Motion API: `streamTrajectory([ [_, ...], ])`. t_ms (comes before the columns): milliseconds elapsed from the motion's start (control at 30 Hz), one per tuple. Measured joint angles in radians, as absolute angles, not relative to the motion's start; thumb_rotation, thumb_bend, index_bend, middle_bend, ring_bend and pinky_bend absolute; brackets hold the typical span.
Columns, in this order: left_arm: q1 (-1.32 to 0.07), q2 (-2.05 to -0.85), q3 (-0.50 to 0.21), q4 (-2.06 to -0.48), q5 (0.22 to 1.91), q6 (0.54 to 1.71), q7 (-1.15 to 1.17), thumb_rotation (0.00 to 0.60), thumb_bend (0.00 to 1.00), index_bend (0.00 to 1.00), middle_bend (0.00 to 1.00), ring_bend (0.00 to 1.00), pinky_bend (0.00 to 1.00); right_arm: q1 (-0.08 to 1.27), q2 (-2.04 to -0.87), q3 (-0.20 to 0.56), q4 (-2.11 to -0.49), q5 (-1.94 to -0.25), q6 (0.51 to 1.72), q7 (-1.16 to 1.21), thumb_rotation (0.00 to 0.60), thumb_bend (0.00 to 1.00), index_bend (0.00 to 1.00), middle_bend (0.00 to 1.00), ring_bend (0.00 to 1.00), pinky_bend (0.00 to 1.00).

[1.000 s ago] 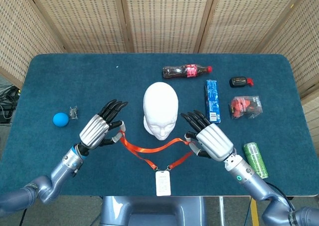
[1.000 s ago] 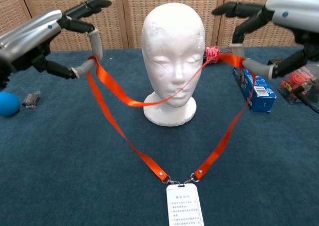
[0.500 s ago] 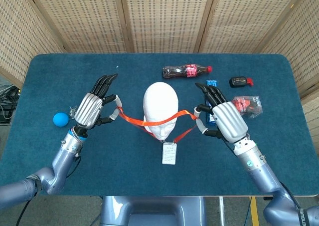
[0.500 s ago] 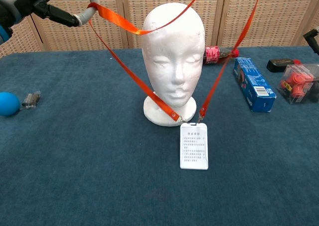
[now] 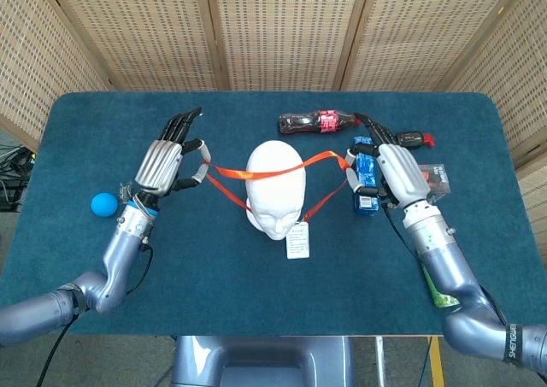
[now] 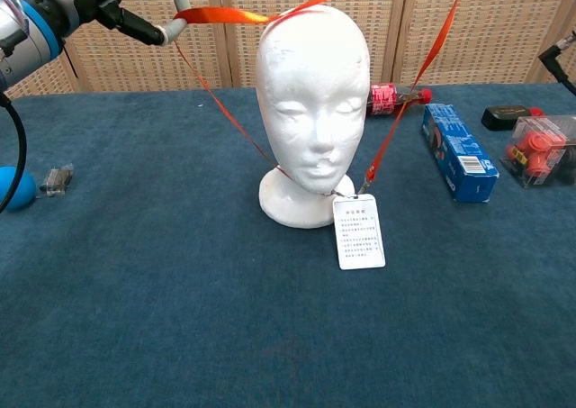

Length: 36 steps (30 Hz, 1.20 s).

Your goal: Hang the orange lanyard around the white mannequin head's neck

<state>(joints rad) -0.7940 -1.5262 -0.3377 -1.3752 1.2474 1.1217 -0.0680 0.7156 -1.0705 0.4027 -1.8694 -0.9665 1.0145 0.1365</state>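
**A:** Head view: what holds the orange lanyard (image 5: 256, 172)?

**B:** Both hands. The left hand (image 5: 165, 163) and right hand (image 5: 395, 172) each hook a side of the loop on their fingers, flanking the white mannequin head (image 5: 276, 188). The strap's upper run crosses the crown; the badge (image 5: 297, 241) hangs in front of the face.

**A:** And the axis?

**B:** The loop stretches left to right, the head midway between the hands, neither plainly nearer.

**A:** Chest view?

**B:** Only the left hand (image 6: 99, 1) shows, fingers holding the strap at crown height; the right hand is out of frame. The loop's rear run looks set to pass behind the head, then down to the neck.
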Motion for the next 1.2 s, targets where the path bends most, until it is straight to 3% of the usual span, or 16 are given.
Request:
streamTrajectory([
  [200, -0.814, -1.539, -0.358, -1.359, 1.150, 1.065, -0.012, 0.600, 0.46, 0.65, 0.00, 0.00, 0.00, 0.780, -1.093, 0.416, -1.767, -0.788, 0.931, 0.102, 0.600, 0.76, 0.69, 0.02, 0.00, 0.00],
  [233, -0.816, -1.540, -0.360, -1.357, 1.137, 1.058, -0.002, 0.600, 0.46, 0.58, 0.00, 0.00, 0.00, 0.790, -1.099, 0.416, -1.752, -0.767, 0.922, 0.094, 0.600, 0.75, 0.67, 0.02, 0.00, 0.00],
  [267, -0.818, -1.541, -0.362, -1.356, 1.124, 1.051, 0.007, 0.600, 0.46, 0.37, 0.00, 0.00, 0.00, 0.801, -1.108, 0.415, -1.732, -0.742, 0.911, 0.082, 0.600, 0.71, 0.59, 0.02, 0.00, 0.00],
  [300, -0.820, -1.541, -0.364, -1.356, 1.110, 1.041, 0.018, 0.600, 0.40, 0.18, 0.00, 0.00, 0.00, 0.809, -1.115, 0.414, -1.719, -0.728, 0.904, 0.074, 0.600, 0.61, 0.46, 0.01, 0.00, 0.00],
  [367, -0.821, -1.538, -0.364, -1.358, 1.101, 1.023, 0.022, 0.600, 0.24, 0.00, 0.00, 0.00, 0.00, 0.821, -1.131, 0.409, -1.695, -0.710, 0.890, 0.063, 0.600, 0.39, 0.21, 0.00, 0.00, 0.00],
  [400, -0.821, -1.535, -0.364, -1.360, 1.099, 1.015, 0.016, 0.600, 0.13, 0.00, 0.00, 0.00, 0.00, 0.824, -1.133, 0.407, -1.690, -0.706, 0.882, 0.061, 0.600, 0.28, 0.12, 0.00, 0.00, 0.00],
  [500, -0.816, -1.539, -0.371, -1.350, 1.113, 1.035, -0.021, 0.600, 0.01, 0.00, 0.00, 0.00, 0.00, 0.828, -1.145, 0.398, -1.665, -0.707, 0.870, 0.052, 0.600, 0.16, 0.06, 0.00, 0.00, 0.00],
  [800, -0.806, -1.545, -0.395, -1.301, 1.169, 1.114, -0.098, 0.600, 0.00, 0.00, 0.00, 0.00, 0.00, 0.824, -1.167, 0.382, -1.634, -0.744, 0.933, 0.002, 0.600, 0.14, 0.05, 0.00, 0.00, 0.00],
  [1200, -0.821, -1.490, -0.395, -1.346, 1.107, 1.050, 0.000, 0.600, 0.00, 0.00, 0.00, 0.00, 0.00, 0.792, -1.150, 0.358, -1.650, -0.777, 0.981, -0.053, 0.600, 0.14, 0.09, 0.00, 0.00, 0.00],
])
